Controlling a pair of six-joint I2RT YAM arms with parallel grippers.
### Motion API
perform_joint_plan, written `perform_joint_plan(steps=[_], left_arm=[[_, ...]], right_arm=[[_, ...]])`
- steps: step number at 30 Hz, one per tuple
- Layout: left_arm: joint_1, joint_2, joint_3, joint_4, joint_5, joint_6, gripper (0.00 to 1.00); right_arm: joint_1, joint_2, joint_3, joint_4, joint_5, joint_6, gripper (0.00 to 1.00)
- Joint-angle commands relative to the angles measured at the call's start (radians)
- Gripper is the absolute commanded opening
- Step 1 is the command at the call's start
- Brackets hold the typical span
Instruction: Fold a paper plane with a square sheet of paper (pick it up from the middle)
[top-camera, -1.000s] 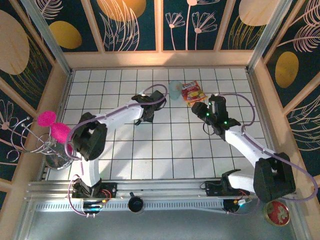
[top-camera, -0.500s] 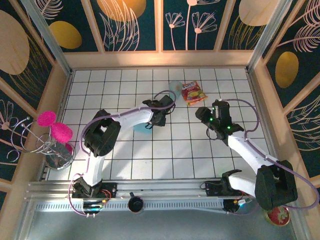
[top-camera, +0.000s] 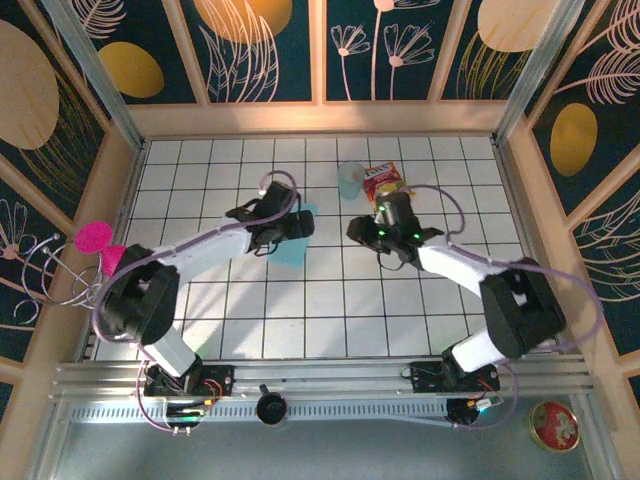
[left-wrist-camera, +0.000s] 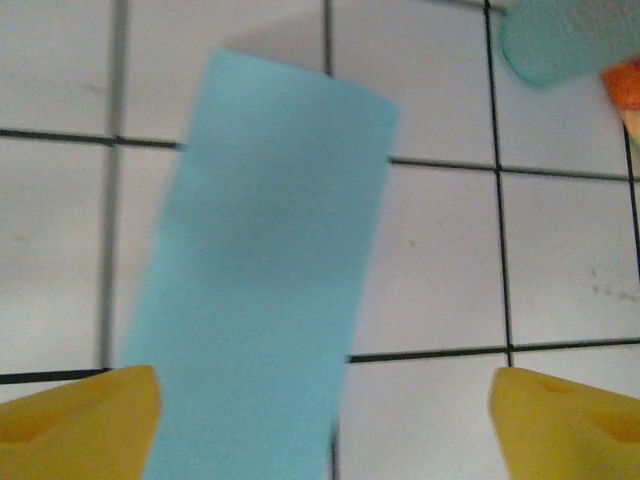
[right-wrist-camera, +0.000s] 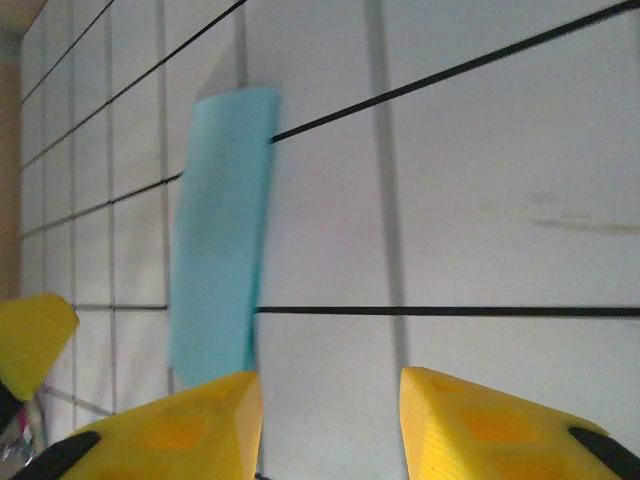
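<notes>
Gaping wide, the left pincer (left-wrist-camera: 320, 400) hovers over the flat paper (left-wrist-camera: 270, 270); the right pincer (right-wrist-camera: 328, 390) stands part-open, empty.

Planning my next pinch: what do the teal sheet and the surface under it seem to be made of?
The teal sheet: thin matte paper, judging by its flat lie, crisp straight edges and narrow shadow. The surface: white squares with dark lines between, smooth with faint scuffs; probably ceramic tile, though a printed board would look the same.
</notes>
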Motion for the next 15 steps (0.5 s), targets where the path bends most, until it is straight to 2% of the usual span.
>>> perform_joint_plan(steps=[1,4,7,15], left_arm=[[0.027,-0.077,-0.081,0.062,-0.045,-0.023,0.96],[0.077,-0.121,-0.155,0.070,-0.084,-0.030,0.99],[0.135,-0.152,-0.222,0.100,-0.058,-0.049,0.99],[0.195,-0.199,-0.326,0.200,-0.030,-0.046,0.99]], right_arm=[[0.076,0.121,0.106,0.097,-0.060,0.044,0.37],[0.127,0.238,0.187,0.122,-0.082,0.066,0.33],[0.155,0.338,0.268,0.120,-0.089,0.078,0.29],[0.173,0.517,0.412,0.069,-0.082,0.079,0.27]])
